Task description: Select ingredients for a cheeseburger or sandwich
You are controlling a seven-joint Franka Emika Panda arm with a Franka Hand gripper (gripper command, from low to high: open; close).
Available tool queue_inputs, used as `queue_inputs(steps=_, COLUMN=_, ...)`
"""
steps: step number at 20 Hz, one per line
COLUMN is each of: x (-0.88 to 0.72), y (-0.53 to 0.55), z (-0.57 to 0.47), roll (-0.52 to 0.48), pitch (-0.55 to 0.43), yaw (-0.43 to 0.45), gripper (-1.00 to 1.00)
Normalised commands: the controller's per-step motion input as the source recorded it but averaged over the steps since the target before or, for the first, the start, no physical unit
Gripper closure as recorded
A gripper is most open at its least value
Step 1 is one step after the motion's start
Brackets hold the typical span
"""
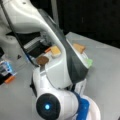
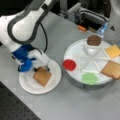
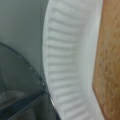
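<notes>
A tan toast square (image 2: 42, 76) lies flat on a white paper plate (image 2: 27, 83) at a front view's left. My gripper (image 2: 46, 67) is right at the toast's upper edge, low over the plate. The wrist view shows the same toast (image 3: 110, 62) beside the plate's ribbed rim (image 3: 62, 62); no fingers show there. On the round divided tray (image 2: 75, 53) lie a dark brown patty (image 2: 94, 40), a yellow cheese square (image 2: 113, 50) and a second toast (image 2: 112, 69). In a front view the arm hides the plate, leaving patty (image 1: 42, 60), cheese (image 1: 55, 50) and toast (image 1: 79, 47) visible.
The tray also holds a red disc (image 2: 69, 65) and a green leafy piece (image 2: 89, 78). Metal fixtures with a small orange part (image 2: 81, 28) stand behind the tray. My arm's white and blue links (image 2: 23, 58) hang over the plate's left side.
</notes>
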Motion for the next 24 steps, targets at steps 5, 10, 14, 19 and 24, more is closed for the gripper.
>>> queue_inputs(steps=5, x=-0.35, y=-0.18, z=0.01, roll=-0.263, pitch=-0.113, yaw=0.002, gripper=-1.00)
queue_inputs(steps=10, x=-0.34, y=-0.11, z=0.06, roll=-0.176, pitch=-0.085, yaw=0.036, gripper=-1.00)
queue_inputs(steps=14, x=-0.42, y=0.12, z=0.24, roll=-0.184, pitch=-0.039, yaw=-0.009, gripper=-1.00)
queue_inputs(steps=19, x=-0.55, y=0.46, z=0.39, roll=-0.250, pitch=-0.023, yaw=-0.141, gripper=-1.00)
queue_inputs(steps=24, x=-0.67, y=0.90, z=0.47, roll=-0.314, pitch=-0.058, yaw=-0.306, gripper=-1.00)
